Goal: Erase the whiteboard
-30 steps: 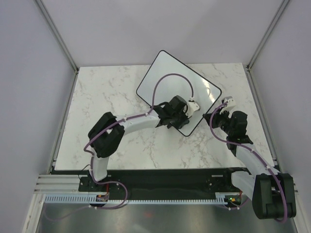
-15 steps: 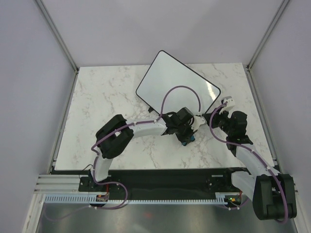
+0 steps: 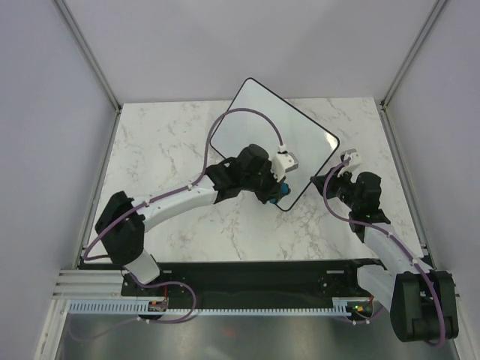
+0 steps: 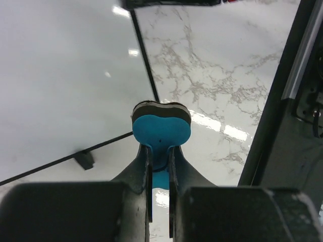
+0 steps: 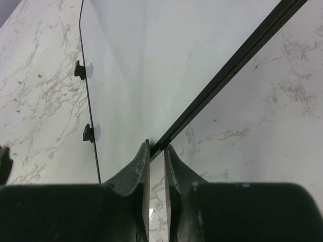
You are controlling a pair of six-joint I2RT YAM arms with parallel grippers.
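L gripper (image 4: 159, 157) is clamped tight on the narrow neck of a blue eraser (image 4: 161, 130). The eraser's lobed end pokes out past the tips, dark felt layer on the far side. It sits right at the near corner of the whiteboard (image 4: 60, 75), by the black frame (image 4: 144, 55), prob. the very edge of a wiping stroke.

R gripper (image 5: 156, 150): jaws nearly together w/ the frame edge running into the slit between them, so it reads as pinched on the board's right edge. My guess is that's to stop the board sliding while the other arm rubs.

The board is tilted up over the marble table (image 3: 172, 142), turned diamond-wise, towards the rear.

Count: 1 board, 1 eraser, 2 arms, 2 grippers. 2 small black feet (image 5: 79, 69) in R wrist view, 1 in L wrist view. No marker marks visible on the surface.
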